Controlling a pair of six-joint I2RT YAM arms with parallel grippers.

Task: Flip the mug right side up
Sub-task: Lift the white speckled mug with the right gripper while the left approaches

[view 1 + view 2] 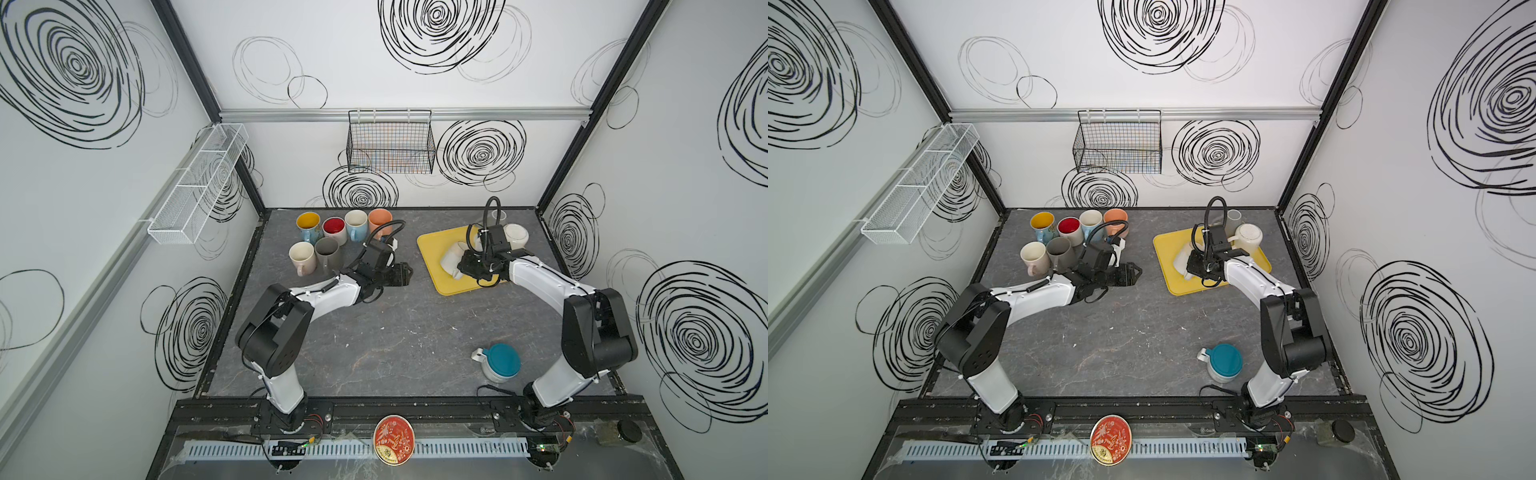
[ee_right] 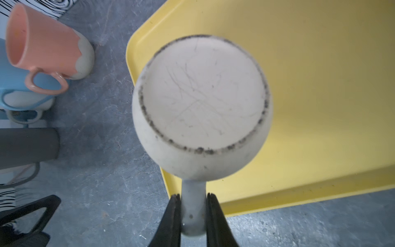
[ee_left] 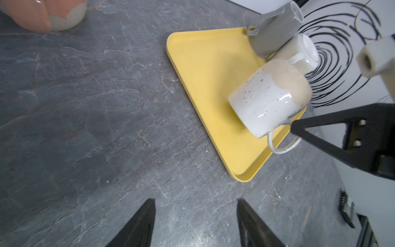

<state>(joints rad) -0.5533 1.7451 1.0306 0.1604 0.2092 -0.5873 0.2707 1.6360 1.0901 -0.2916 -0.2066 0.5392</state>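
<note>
Mug (image 2: 202, 102) is gripped by its handle: the two black fingers of the right gripper (image 2: 193, 198) are closed narrowly on the loop, one on each side. The scuffed, unglazed base is turned toward the right wrist camera, so the mug is not yet right side up. In the left wrist view the white, speckled body (image 3: 269, 100) is seen tilted, with the base raised and the rim lowered toward the yellow tray (image 3: 203, 74). Whether the rim touches the tray cannot be told. In a top view the mug (image 1: 451, 255) is found over the left part of the tray (image 1: 432, 245), partly hidden by the gripper.

The fingers of the left gripper (image 3: 195, 201) are spread apart with nothing between them. They are held over the bare grey table (image 3: 85, 107), between the tray and a group of six mugs (image 1: 328, 249). These are stood upright, close together, at the back left of the table.

At the far corner of the tray a grey mug (image 3: 271, 30) and a cream mug (image 3: 299, 53) are placed just beside each other. A teal-lidded jar (image 1: 500, 361) is set on the table near the base of the right arm, well apart from the tray.
</note>
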